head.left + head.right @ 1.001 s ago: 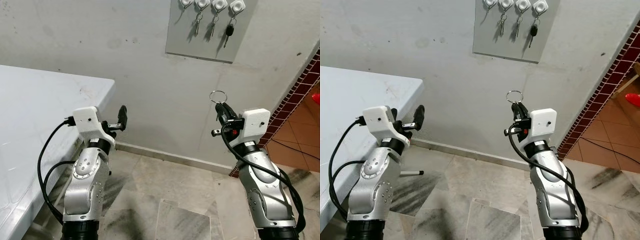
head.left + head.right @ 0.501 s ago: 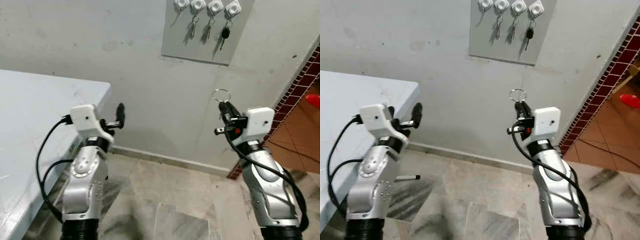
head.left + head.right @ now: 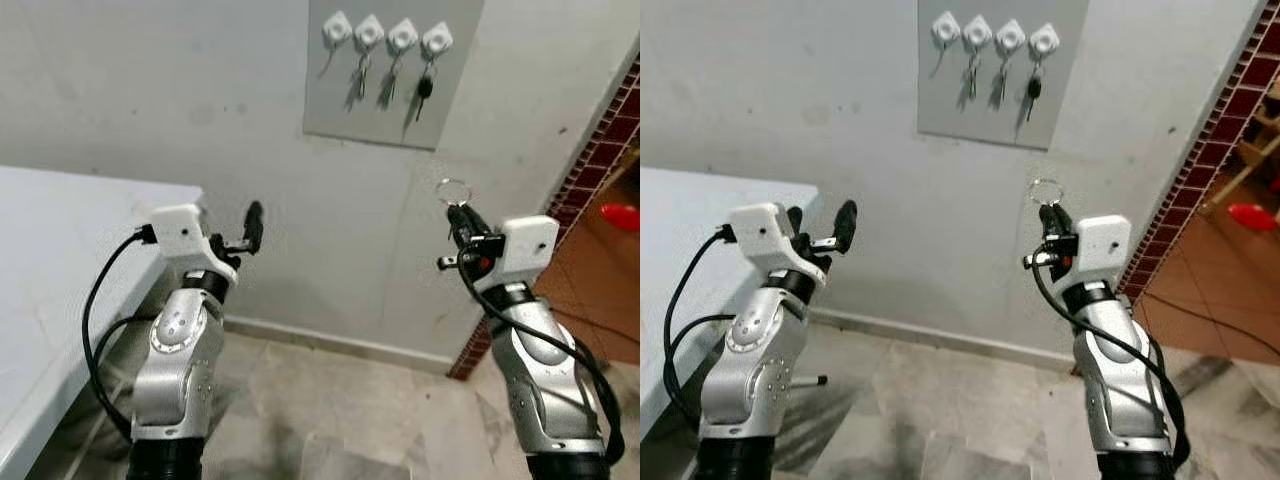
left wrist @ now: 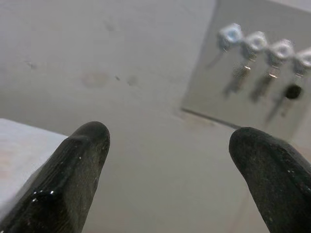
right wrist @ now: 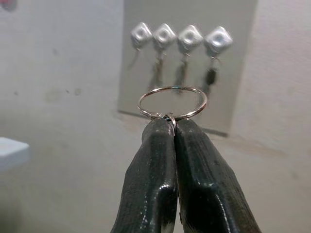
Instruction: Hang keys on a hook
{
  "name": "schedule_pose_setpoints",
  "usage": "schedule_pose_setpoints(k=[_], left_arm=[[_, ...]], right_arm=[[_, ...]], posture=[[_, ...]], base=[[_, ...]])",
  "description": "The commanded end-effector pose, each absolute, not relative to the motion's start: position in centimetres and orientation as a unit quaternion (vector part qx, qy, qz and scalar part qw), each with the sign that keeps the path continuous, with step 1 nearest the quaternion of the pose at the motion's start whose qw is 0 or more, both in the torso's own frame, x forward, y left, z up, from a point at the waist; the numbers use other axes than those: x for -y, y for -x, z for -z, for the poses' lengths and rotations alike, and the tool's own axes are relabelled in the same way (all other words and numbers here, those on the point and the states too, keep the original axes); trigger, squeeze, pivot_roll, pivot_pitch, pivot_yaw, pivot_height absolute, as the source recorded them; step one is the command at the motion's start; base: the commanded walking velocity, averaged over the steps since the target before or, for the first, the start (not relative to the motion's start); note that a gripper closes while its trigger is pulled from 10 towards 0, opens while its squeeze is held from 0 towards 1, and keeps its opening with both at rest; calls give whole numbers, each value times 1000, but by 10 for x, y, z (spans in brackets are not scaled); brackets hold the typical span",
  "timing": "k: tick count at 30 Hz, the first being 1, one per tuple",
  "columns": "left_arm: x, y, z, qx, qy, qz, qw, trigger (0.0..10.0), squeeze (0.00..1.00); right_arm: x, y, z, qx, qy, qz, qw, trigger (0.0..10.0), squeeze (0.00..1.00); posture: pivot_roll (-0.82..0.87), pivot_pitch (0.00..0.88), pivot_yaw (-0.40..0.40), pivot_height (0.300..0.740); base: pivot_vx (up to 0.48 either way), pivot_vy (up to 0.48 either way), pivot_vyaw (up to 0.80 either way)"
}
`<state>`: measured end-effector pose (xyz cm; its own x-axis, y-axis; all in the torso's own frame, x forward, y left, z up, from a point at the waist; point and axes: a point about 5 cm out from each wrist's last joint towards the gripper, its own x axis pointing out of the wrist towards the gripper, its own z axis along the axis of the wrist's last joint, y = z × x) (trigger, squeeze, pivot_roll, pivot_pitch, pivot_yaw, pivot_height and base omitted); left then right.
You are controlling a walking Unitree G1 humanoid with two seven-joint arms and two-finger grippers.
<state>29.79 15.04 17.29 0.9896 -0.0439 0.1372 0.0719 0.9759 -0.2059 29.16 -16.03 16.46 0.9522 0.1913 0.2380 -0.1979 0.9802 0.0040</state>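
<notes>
Key ring: the key ring (image 5: 172,103) stands upright above the right gripper (image 5: 171,127), pinched at its lowest edge; any keys below it are hidden.
Right gripper: jaws clamped together on the ring, held up in front of the wall, well short of the hook board (image 3: 393,70).
Hooks: four white hooks in a row; the leftmost hook (image 3: 336,31) looks bare, the other three carry keys, including a black-headed key (image 3: 424,89).
Left gripper: the left gripper (image 4: 170,160) has its jaws apart, holding nothing, raised at 9 o'clock of the ring, beside the worktop (image 3: 60,240).
Risk: the grip is thin, so the ring could twist or slip on contact; approaching off-line could snag a neighbouring key instead of the free hook.
Writing: none readable.
</notes>
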Motion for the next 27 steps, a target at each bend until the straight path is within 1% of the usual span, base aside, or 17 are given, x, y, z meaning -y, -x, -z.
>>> schedule_pose_setpoints(k=[1, 27], left_arm=[[-154, -298, -177, 70, 105, 25, 992, 10000, 0], [-150, -297, -176, 66, 108, 28, 992, 10000, 0]], right_arm=[[156, -293, -172, 131, -16, -108, 985, 10000, 0], [154, -292, -170, 126, -18, -110, 986, 10000, 0]], posture=[[20, 0, -80, 740], [21, 0, -82, 740]], base=[[439, 0, 0], [441, 0, 0]])
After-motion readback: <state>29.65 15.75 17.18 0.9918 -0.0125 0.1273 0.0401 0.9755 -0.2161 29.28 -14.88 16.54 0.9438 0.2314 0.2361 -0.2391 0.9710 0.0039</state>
